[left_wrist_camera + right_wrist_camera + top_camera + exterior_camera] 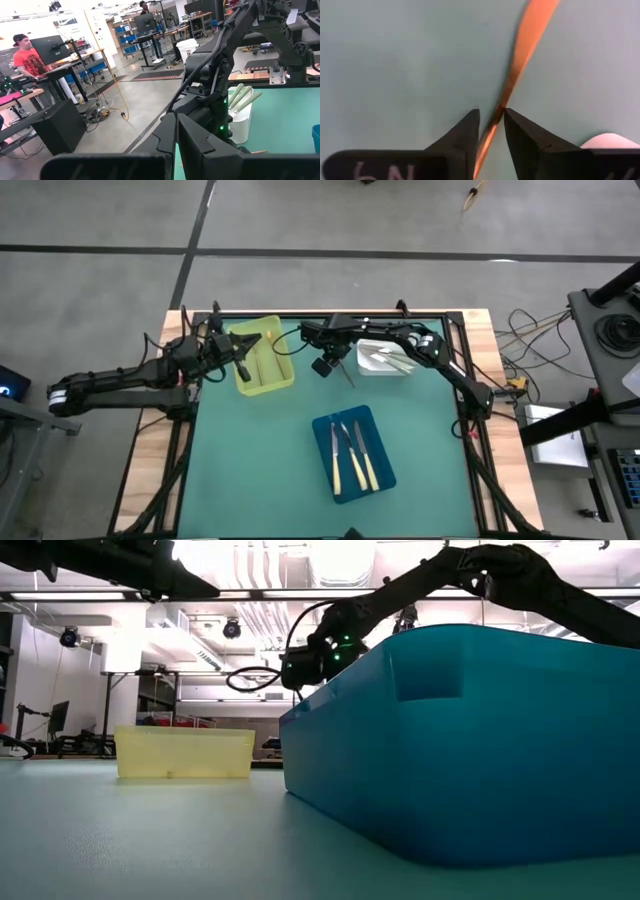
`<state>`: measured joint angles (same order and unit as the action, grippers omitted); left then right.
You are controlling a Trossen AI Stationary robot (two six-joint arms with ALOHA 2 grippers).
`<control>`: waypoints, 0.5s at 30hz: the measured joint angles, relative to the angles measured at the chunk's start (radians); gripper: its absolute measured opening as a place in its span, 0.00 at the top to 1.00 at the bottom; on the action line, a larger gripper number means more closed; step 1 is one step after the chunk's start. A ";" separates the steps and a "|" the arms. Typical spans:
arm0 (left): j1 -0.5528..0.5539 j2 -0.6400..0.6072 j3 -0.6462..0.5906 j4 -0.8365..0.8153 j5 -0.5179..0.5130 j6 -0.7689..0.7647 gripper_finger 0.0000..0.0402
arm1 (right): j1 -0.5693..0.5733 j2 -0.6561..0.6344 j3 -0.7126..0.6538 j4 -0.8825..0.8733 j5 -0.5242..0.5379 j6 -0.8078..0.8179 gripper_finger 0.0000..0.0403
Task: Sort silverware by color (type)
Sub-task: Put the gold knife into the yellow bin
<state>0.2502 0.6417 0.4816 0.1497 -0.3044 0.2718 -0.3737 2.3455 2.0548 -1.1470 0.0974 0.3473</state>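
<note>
A thin copper-coloured utensil (520, 55) lies flat on the green mat (260, 450), between the yellow tray (262, 360) and the white tray (385, 362). My right gripper (491, 117) points down over it, one fingertip close on each side of its slim shaft, with a narrow gap left. In the high view the gripper (326, 363) is at the far middle and the utensil (346, 374) beside it. My left gripper (240, 358) is shut and level at the yellow tray's left side, with nothing seen in it. Three cream-handled knives (352, 455) lie in the blue tray (325, 425). My right gripper comes from above, its fingers (520, 130) across the copper utensil's thin shaft (496, 114), which lies on the mat. The shaft slants from the right fingertip down to the left finger's inner edge. I cannot tell whether either finger touches it.
Silver-grey utensils (390, 360) lie in the white tray. A thin gold utensil (272, 360) lies in the yellow tray. In the low view the blue tray (470, 740) stands close in front and the yellow tray (183, 752) farther back. A person in a red shirt (25, 57) sits beyond the table.
</note>
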 joint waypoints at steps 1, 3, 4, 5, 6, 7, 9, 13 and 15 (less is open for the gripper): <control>0.000 0.000 0.000 0.000 0.000 0.000 1.00 | 0.000 0.000 0.000 0.003 -0.002 0.000 0.79; 0.000 0.000 0.000 0.000 0.000 0.000 1.00 | 0.002 0.001 0.000 0.012 -0.009 0.000 0.84; 0.000 0.000 0.000 0.000 0.000 0.000 1.00 | 0.002 0.001 0.000 0.020 -0.012 0.001 0.86; 0.000 0.000 0.000 0.000 0.000 0.000 1.00 | 0.002 0.001 0.000 0.026 -0.014 0.002 0.88; 0.000 0.000 0.000 0.000 0.000 0.000 1.00 | 0.002 0.001 0.000 0.030 -0.014 0.005 0.90; 0.000 0.000 0.000 0.000 0.000 0.000 1.00 | 0.002 0.002 0.000 0.032 -0.014 0.008 0.92; 0.000 0.000 0.000 0.000 0.000 0.000 1.00 | 0.002 0.002 0.000 0.033 -0.016 0.013 0.95; 0.000 0.000 0.000 0.000 0.000 0.000 1.00 | 0.002 0.002 0.000 0.033 -0.019 0.032 0.97; 0.000 0.000 0.000 0.000 0.000 0.000 1.00 | 0.002 0.002 0.000 0.034 -0.020 0.033 0.97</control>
<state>0.2504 0.6415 0.4816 0.1501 -0.3042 0.2718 -0.3721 2.3474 2.0548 -1.1133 0.0776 0.3804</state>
